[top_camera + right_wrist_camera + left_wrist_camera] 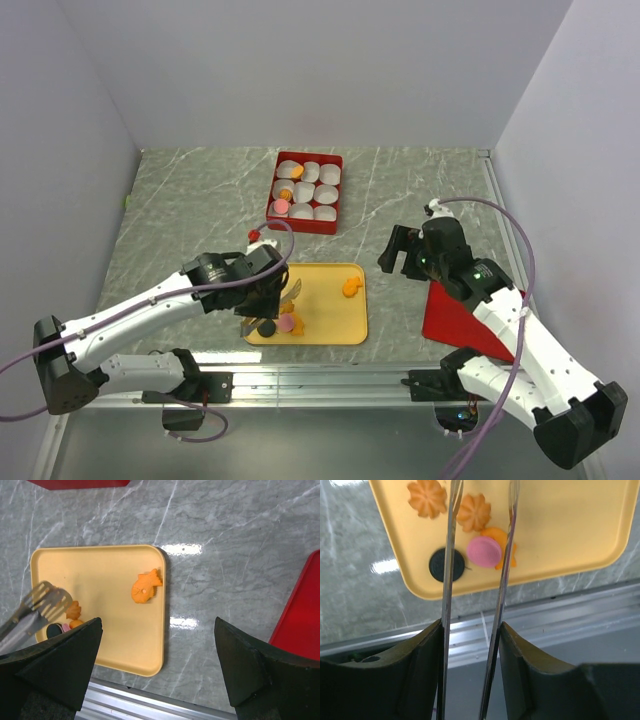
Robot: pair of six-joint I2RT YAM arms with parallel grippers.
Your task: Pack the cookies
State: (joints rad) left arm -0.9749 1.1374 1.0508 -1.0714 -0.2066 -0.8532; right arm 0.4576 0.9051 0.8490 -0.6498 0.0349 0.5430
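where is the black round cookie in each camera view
Top external: the black round cookie lies at the near-left corner of the yellow tray, beside the pink cookie.
Left wrist: the cookie sits centre-left, crossed by one blade of the tongs.
Right wrist: the cookie is lower left, half hidden, just below the tongs' tips.
Shared landmark: the yellow tray.

Glossy grey marbled table, smooth yellow plastic tray, shiny metal tongs, matt pink cookie
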